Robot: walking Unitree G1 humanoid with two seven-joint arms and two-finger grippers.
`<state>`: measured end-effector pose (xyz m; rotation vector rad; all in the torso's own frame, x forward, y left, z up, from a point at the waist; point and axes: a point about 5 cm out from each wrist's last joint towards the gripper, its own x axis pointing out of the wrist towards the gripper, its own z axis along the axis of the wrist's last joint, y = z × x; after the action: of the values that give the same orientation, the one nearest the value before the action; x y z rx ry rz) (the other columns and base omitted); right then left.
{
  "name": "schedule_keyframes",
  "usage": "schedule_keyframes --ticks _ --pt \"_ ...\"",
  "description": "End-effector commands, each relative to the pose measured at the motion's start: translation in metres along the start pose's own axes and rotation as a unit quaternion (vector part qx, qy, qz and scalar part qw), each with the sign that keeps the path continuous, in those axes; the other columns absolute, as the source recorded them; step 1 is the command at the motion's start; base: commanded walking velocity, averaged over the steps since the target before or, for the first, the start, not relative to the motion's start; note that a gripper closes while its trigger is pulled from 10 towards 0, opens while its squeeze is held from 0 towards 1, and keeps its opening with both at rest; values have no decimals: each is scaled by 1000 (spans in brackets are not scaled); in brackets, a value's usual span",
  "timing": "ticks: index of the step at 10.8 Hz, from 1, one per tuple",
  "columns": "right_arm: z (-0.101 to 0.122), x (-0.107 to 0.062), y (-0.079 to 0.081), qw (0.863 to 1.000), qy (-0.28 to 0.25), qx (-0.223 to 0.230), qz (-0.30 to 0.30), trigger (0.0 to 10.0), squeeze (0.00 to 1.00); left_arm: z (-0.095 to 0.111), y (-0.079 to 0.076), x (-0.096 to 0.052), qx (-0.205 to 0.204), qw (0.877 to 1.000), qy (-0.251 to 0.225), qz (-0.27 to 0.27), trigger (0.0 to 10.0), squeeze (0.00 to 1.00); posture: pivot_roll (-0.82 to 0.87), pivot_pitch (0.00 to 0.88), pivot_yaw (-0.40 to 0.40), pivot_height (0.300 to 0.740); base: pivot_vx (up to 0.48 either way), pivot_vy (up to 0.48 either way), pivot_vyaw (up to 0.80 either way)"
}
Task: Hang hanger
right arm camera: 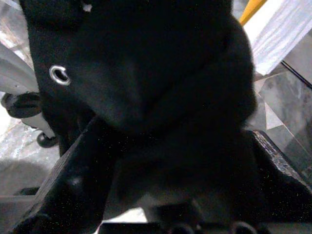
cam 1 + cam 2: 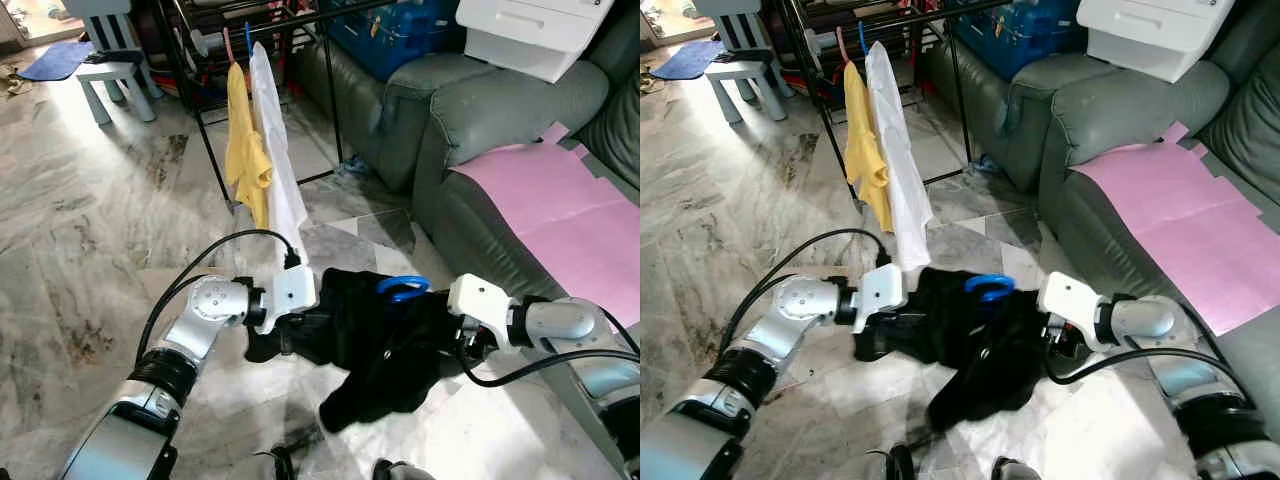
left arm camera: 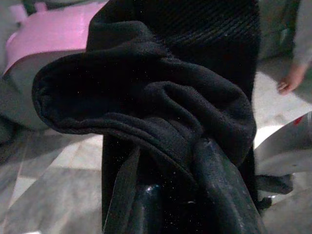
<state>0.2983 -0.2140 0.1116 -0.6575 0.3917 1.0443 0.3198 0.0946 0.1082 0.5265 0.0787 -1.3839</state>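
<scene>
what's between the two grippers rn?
In the left eye view, a black garment with a blue hanger hook spans between left gripper and right gripper.

We see the black garment (image 2: 380, 340) burying most of the blue hanger (image 2: 403, 288), only its loop clear, cloth between the fingers of each of our grippers, drying rack (image 2: 300, 20) cut off at the top edge
</scene>
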Motion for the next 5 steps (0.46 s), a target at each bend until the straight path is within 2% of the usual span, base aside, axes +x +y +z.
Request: schedule_keyframes --ticks 1,5 --pt "1 3 0 1000 3 -10 11 0 0 9 3 -2 3 1000 -28 4 10000 0 -114 129 45 740 0 0 0" --pt "3 5 -7 1000 -8 -19 -5 0 0 11 1 -4 3 1000 -31 2 10000 0 -114 129 43 740 0 0 0"
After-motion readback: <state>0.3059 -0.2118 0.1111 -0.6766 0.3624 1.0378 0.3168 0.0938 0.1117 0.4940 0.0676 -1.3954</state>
